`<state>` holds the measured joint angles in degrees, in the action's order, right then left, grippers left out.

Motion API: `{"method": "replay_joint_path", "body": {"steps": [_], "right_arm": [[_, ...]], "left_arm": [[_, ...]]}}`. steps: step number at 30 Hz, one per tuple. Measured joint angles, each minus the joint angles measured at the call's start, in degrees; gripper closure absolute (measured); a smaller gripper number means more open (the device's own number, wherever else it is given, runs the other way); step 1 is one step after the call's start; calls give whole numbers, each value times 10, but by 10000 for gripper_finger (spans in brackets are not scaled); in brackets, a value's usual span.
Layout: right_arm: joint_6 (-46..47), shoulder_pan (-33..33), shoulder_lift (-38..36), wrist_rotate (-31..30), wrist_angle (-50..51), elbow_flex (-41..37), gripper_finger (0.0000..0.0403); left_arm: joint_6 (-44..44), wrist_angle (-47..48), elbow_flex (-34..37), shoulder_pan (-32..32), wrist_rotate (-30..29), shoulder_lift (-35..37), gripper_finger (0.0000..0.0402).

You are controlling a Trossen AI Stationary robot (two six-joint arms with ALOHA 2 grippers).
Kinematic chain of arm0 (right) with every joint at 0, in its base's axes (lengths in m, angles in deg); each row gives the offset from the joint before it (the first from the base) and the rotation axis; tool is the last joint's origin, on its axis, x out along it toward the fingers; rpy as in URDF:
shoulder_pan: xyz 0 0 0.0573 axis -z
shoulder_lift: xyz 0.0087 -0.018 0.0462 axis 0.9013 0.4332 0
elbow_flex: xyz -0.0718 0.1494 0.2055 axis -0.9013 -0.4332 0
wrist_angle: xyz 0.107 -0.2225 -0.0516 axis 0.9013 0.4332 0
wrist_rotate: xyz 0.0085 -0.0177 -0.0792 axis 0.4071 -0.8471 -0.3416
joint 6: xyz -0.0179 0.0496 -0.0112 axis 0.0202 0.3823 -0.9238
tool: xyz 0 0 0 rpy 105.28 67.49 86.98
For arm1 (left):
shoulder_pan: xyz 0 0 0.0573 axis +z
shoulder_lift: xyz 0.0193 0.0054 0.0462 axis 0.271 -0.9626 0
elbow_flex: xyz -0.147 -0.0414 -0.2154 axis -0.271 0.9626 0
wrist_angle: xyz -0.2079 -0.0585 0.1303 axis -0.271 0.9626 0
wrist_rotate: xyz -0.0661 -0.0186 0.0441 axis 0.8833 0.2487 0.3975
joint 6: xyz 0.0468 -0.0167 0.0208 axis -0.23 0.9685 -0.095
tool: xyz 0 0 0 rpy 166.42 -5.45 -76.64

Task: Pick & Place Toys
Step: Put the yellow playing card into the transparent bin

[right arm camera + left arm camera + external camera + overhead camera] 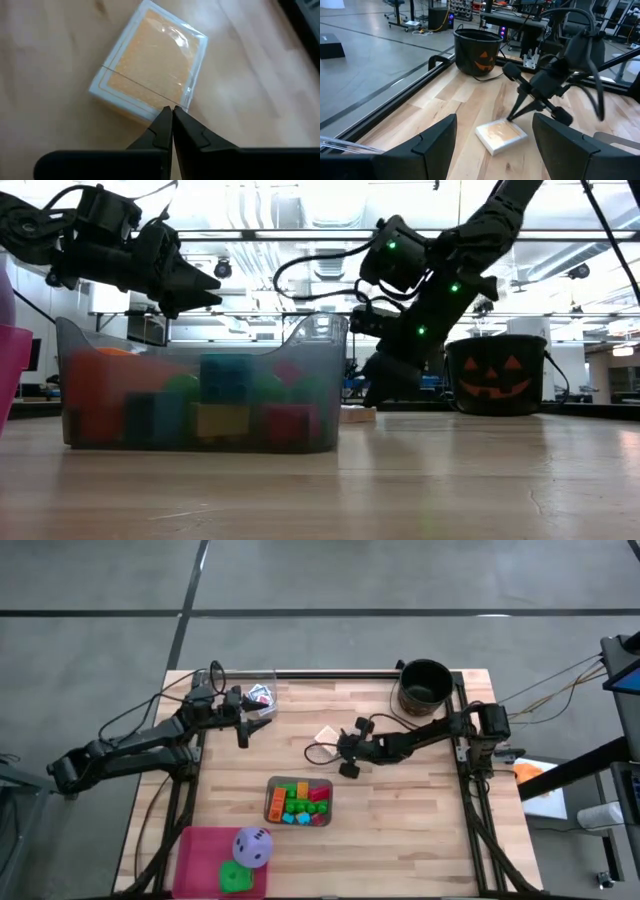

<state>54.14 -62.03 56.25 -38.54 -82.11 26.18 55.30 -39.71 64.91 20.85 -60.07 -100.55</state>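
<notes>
Cards: the boxed deck lies flat on the table, orange back up under clear wrap. My right fingers are pressed together, tips touching each other, empty, sitting just at the deck's near edge. From the left wrist view the right fingers come down at a slant to one corner of the deck; whether they actually touch it I cannot tell.

My left fingers are spread wide apart, holding nothing, raised above the table and aimed across it at the deck. In the high view the left fingers are well apart from the deck, on the side away from the black bucket.

Bucket stands beyond the deck, at the table's far edge, jack-o'-lantern face toward the deck. Grey tray sits near the deck on the opposite side from the bucket, filled with green, orange, red and blue blocks. Farther past the tray, a purple die and green die rest on a pink container.
</notes>
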Motion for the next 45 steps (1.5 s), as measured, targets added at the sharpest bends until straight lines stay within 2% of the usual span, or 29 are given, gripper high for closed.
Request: {"method": "replay_joint_path", "body": {"steps": [4, 11, 19, 23, 31, 34, 36, 41, 45], "right_arm": [[-15, 2, -5, -34, 49, 23, 386], [-57, 1, -49, -19, 64, 38, 385], [-43, 12, -113, 129, 66, 43, 374], [-9, 34, -120, 180, 98, 56, 313], [5, 67, -99, 186, 129, 87, 96], [10, 75, -78, 191, 152, 108, 26], [12, 80, -59, 192, 170, 122, 11], [11, 88, -12, 190, 188, 159, 34], [3, 88, 18, 187, 196, 184, 27]], "left_arm": [[0, 0, 0, 0, 0, 0, 137], [0, -2, 0, 0, 0, 0, 137], [-3, 4, 1, -6, 1, -3, 137], [-9, 7, 2, -6, 2, -3, 137], [-15, 7, 2, -7, 5, -3, 137], [-17, 7, 2, -6, 5, -3, 137], [-17, 7, 2, -6, 5, -3, 137], [-17, 7, 2, -6, 5, -3, 137], [-18, 7, 2, -7, 5, -3, 137]]}}
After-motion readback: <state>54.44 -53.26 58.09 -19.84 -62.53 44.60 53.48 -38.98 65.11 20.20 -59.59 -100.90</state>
